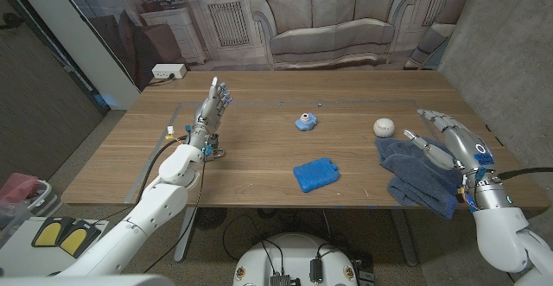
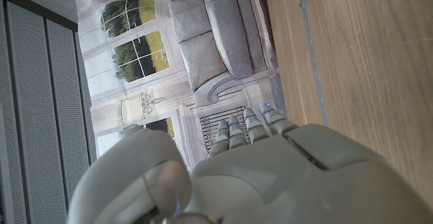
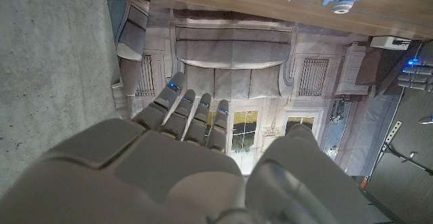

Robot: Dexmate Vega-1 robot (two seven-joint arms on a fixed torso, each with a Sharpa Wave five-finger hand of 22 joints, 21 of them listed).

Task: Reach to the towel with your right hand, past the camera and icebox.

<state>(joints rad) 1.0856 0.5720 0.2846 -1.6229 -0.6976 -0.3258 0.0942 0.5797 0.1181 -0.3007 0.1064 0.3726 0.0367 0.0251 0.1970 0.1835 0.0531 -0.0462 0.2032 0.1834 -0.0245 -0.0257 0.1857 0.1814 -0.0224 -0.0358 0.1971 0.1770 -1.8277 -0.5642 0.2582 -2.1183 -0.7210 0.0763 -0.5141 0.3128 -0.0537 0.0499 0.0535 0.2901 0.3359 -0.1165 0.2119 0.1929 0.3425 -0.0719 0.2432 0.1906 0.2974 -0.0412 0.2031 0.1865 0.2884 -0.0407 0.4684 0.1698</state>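
My right robot hand (image 1: 445, 139): fingers apart, over the towel (image 1: 416, 174); whether I touch it is unclear.
Towel: hangs past table (image 1: 259, 169) edge.
My left robot hand (image 1: 213, 104): spread, holding nothing.

Soft, even light covers the wooden table (image 1: 259, 139), with faint shadows and no glare; both wrist views blur the nearest hand surfaces, while the head view stays sharp

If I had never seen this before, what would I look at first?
Probably the robot's right hand, fingers spread over the crumpled blue towel at the table's right edge. Next, the bright blue icebox near the front middle, with the small blue camera beyond it and a white ball beside the towel. The left hand stands upright on the left side.
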